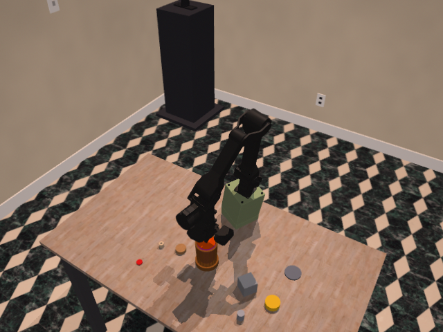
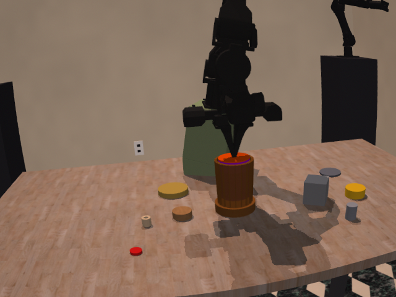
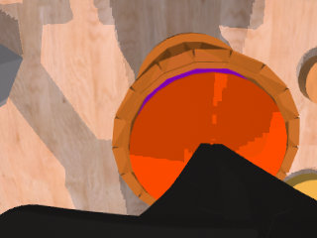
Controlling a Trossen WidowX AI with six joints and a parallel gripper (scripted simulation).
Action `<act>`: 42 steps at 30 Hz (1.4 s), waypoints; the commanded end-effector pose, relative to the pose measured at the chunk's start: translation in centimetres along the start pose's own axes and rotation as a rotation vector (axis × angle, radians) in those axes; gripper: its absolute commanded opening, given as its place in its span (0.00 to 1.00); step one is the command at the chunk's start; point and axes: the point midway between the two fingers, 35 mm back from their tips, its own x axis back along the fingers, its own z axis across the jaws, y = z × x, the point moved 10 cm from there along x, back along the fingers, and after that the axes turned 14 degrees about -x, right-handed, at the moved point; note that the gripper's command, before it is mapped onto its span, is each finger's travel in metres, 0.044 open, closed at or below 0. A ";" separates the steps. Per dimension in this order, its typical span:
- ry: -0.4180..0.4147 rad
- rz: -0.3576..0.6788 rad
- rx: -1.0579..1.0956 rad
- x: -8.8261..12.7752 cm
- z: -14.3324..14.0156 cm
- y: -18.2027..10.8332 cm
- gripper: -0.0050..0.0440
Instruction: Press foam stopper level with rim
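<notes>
Exterior: gripper (image 2: 234, 156) (image 3: 209, 154) shut, tips at stopper (image 2: 229, 158) (image 3: 193, 114) top, inside jar (image 2: 234, 185) (image 3: 124, 130) rim; contact unclear.

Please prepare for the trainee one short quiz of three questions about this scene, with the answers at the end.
1. True or false: the jar stands upright.
2. Which is nearer the jar: the brown disc or the red disc?
3. Fill in: the gripper is ____, its tips over the stopper.

Key: 1. true; 2. the brown disc; 3. shut
</notes>
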 end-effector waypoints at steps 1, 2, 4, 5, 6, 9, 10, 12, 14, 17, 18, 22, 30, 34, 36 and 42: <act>0.003 -0.016 0.000 0.3 0.1 0.1 0.10; 0.003 -0.016 0.000 0.3 0.1 0.1 0.10; 0.003 -0.016 0.000 0.2 0.1 0.1 0.10; 0.003 -0.016 0.000 0.2 0.1 0.1 0.10; 0.003 -0.016 0.000 0.2 0.1 0.1 0.10; 0.003 -0.016 0.000 0.2 0.1 0.0 0.10; 0.003 -0.016 0.000 0.2 0.1 0.0 0.10; 0.003 -0.016 0.000 0.1 0.1 0.0 0.10; 0.003 -0.016 0.000 0.1 0.1 0.0 0.10; 0.003 -0.016 0.000 0.1 0.0 -0.1 0.10; 0.003 -0.016 0.000 0.1 0.0 -0.1 0.10; 0.003 -0.016 0.000 0.0 0.0 -0.1 0.10; 0.003 -0.016 0.000 -0.1 0.0 -0.2 0.10; 0.003 -0.016 0.000 -0.1 0.0 -0.2 0.10; 0.003 -0.016 0.000 -0.1 0.0 -0.2 0.10; 0.003 -0.016 0.000 -0.2 0.0 -0.2 0.10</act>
